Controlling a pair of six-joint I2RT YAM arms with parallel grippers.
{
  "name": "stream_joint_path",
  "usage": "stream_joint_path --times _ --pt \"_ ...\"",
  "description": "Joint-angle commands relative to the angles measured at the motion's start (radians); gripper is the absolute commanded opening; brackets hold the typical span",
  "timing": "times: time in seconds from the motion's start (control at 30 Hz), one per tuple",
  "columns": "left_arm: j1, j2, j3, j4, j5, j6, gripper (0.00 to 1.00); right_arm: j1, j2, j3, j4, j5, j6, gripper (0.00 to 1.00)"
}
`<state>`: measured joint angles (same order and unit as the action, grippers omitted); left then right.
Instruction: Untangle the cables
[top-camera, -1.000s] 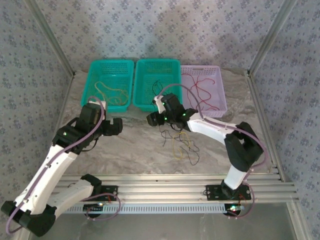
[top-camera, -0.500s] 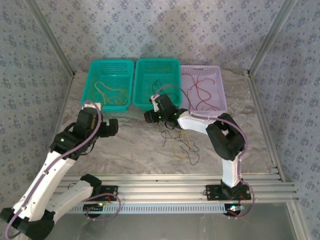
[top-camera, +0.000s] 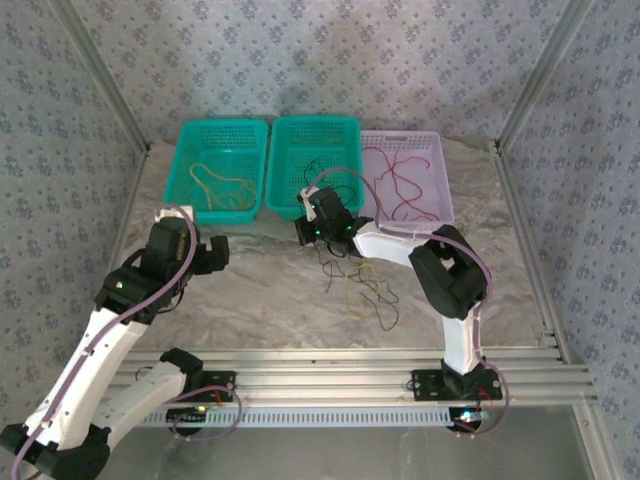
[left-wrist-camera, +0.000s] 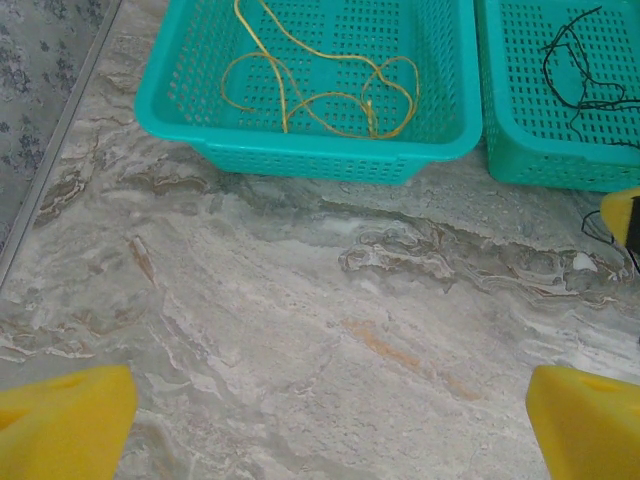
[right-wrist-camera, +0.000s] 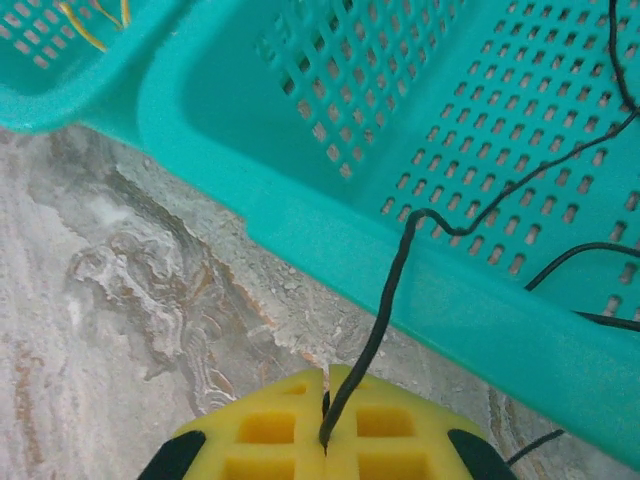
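So compared with a second ago, the right arm has tucked its elbow in and slid the right claw (top-camera: 303, 233) a touch toward 9 o'clock, right up against the front of the middle basket, and it has snapped closed. The left arm has backed off a little toward 8 o'clock.

Left to right: the left claw (left-wrist-camera: 322, 430) hangs over the bare marble table (left-wrist-camera: 300, 330) with its yellow pads (left-wrist-camera: 60, 430) as wide apart as they go and nothing between them. At 11 o'clock the left teal basket (left-wrist-camera: 300, 148) has a yellow cable (left-wrist-camera: 370, 105) looped inside. The middle teal basket (top-camera: 318, 122) at 12 o'clock has a black cable (right-wrist-camera: 392, 290) in it. The lilac basket (top-camera: 405, 135) at 1 o'clock holds a red cable (top-camera: 400, 185). My read is one colour per bin, and a fair share is already sorted.

What's left is a small tangle (top-camera: 365, 290) of yellow and black strands on the table near the middle, roughly 5 o'clock from the right claw. I can't tell if any red is mixed in.

As for that right claw, its pads are pressed fully together with the black cable pinched in the seam. From there the strand climbs toward 1 o'clock, over the basket's front rim and inside. Looks to me like it's mid-drop of a black one, with the leftover knot waiting.
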<state>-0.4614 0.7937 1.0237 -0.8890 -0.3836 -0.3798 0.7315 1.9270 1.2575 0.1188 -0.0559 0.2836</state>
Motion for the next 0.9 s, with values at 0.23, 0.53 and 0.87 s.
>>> stream_joint_path --times 0.23,0.53,0.87 --pt "0.012 0.000 -0.005 0.000 -0.018 -0.008 1.00 0.011 -0.280 -0.056 -0.045 0.009 -0.029 0.00" --pt "0.016 0.012 -0.005 -0.002 -0.012 -0.009 1.00 -0.130 -0.186 0.286 -0.246 -0.116 -0.027 0.00" --pt "0.017 0.023 -0.007 -0.003 -0.008 -0.009 1.00 -0.246 0.178 0.817 -0.599 -0.307 0.023 0.24"
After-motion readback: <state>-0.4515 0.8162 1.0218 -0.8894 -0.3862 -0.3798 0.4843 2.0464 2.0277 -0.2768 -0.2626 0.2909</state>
